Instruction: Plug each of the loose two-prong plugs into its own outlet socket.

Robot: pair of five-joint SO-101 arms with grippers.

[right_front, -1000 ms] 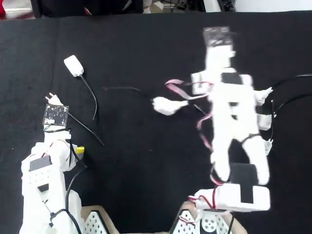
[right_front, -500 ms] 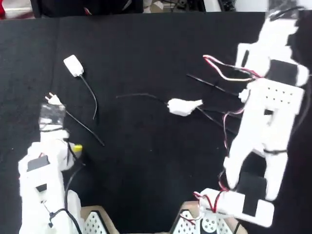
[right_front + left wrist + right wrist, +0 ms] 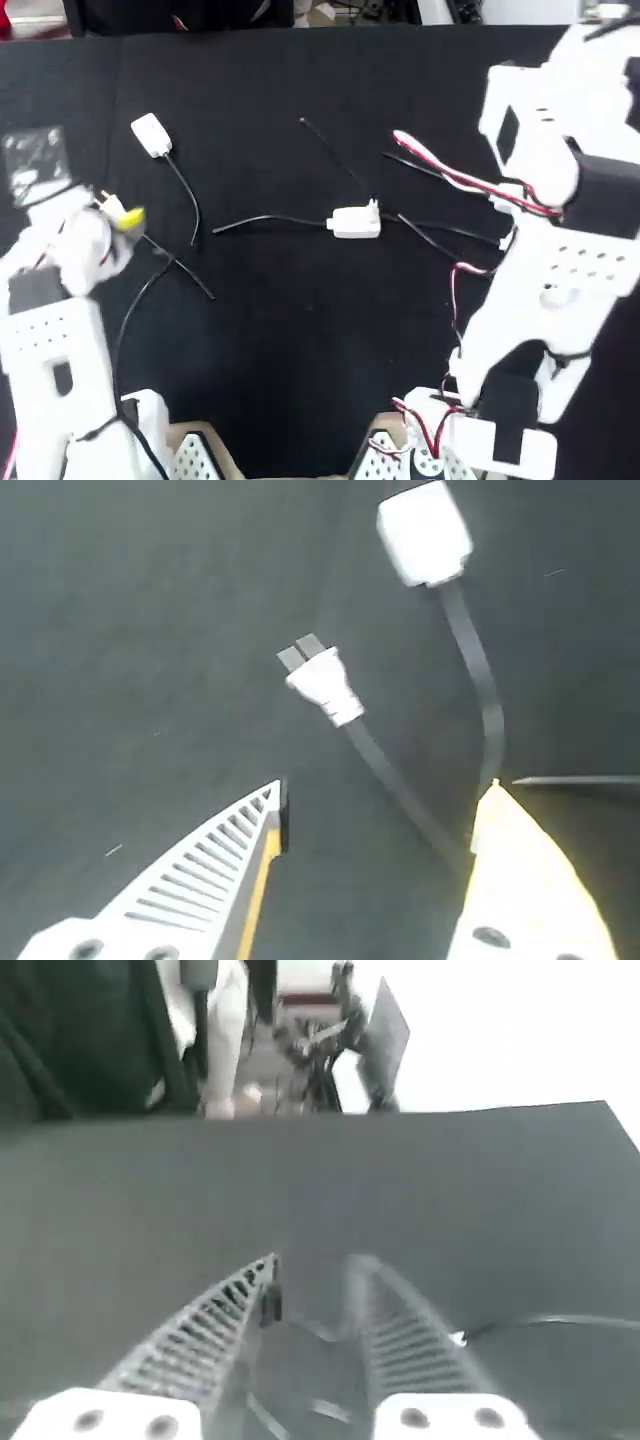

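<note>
Your left gripper hangs over a white two-prong plug on the black table, with its fingers spread wide and grasping nothing. The plug's long axis follows its black cable. Its prongs point away from the gripper and the cable trails back between the fingers. The white socket block lies near the plug, not touching it. Your right gripper has its fingers slightly parted and empty.

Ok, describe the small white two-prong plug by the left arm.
On the black table's left side, the open left gripper points at a small white plug on a black cord. Unlike the squarish white block beyond it, it ends in two prongs.
</note>
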